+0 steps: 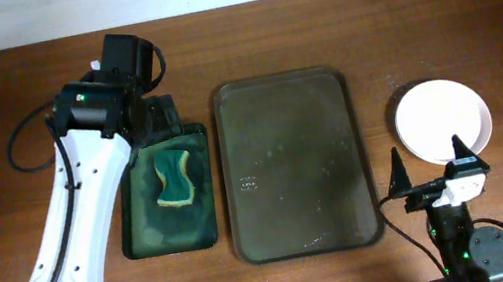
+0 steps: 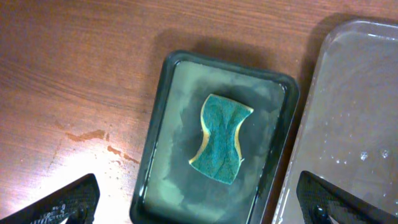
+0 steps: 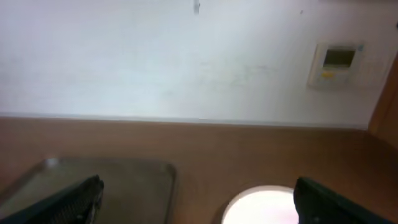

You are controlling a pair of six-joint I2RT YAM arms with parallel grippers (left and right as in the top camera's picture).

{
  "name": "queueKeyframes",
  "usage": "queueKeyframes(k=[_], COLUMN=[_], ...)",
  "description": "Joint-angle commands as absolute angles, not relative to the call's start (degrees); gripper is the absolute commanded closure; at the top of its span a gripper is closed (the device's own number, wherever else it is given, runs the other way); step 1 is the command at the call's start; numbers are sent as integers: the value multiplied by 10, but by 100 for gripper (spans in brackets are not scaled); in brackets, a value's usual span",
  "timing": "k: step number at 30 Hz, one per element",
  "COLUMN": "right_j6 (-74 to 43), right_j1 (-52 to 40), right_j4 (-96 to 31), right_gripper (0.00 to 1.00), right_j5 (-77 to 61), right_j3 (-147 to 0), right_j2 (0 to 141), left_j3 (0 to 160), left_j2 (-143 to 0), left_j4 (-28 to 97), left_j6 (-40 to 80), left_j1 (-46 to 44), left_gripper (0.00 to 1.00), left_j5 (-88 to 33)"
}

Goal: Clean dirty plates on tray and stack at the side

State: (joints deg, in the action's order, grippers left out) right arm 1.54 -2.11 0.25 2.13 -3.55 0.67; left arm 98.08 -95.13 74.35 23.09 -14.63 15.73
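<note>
The wooden table (image 1: 9, 78) holds everything. The big brown tray (image 1: 294, 165) lies in the middle. It has no plates on it, only some water drops.

The long white left arm (image 1: 73, 230) reaches over the small green tray (image 1: 140, 235), which sits just beside the big tray on its left. The plates (image 1: 442, 118) sit on the table to the right of the big tray, apart from it. Only 1 clean white top shows, with no teal spot. I cannot tell how many plates lie under it.

The green and yellow sponge (image 1: 174, 176) lies in the small tray, and nothing holds it. The left gripper (image 2: 199, 202) hangs above the sponge with its jaws wide and nothing between them. The right gripper (image 1: 429, 161) is raised well above the table near the plates, not touching them, and its jaws are wide and hold nothing too.

I think the job is at its end, as the big tray is bare and the plates are at the side. The next move is likely just to lift both arms away, slowly, so they do not bump the plates or the sponge.
</note>
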Motion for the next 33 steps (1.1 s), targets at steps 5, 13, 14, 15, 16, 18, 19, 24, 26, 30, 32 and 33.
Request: queueKeyframes(k=[5,13,14,15,16,18,19,24,26,30,32,33], right_j6=[15,15,15,15,15,15,15,15,15,15,15,15], right_j1=[-18,-18,-18,-18,-18,-18,-18,-18,-18,-18,-18,-18], right_j4=[-45,-45,-45,-45,-45,-45,-45,-45,-45,-45,-45,-45], right_gripper=[2,2,2,2,2,2,2,2,2,2,2,2], right_j5=[20,20,20,20,20,20,20,20,20,20,20,20], right_j3=[-3,-3,-3,-3,-3,-3,-3,-3,-3,-3,-3,-3], right_j2=[5,5,5,5,5,5,5,5,5,5,5,5], left_j3=[982,982,982,971,956,884,828,423,309,177,108,91], left_j2=[-949,-949,-945,-924,-899,-823,-773,-430,-299,-110,-17,-2], left_j4=[744,747,757,759,752,647,586,235,167,105,79,72], left_j6=[222,222,222,222,222,222,221,129,129,130,130,130], left_j1=[-145,-142,-143,-153,-160,-160,-157,-151,-130,-95,-75,-70], left_gripper=[1,0,0,0,0,0,0,0,0,0,0,1], left_j5=[165,163,163,164,192,213,215,213,207,203,188,182])
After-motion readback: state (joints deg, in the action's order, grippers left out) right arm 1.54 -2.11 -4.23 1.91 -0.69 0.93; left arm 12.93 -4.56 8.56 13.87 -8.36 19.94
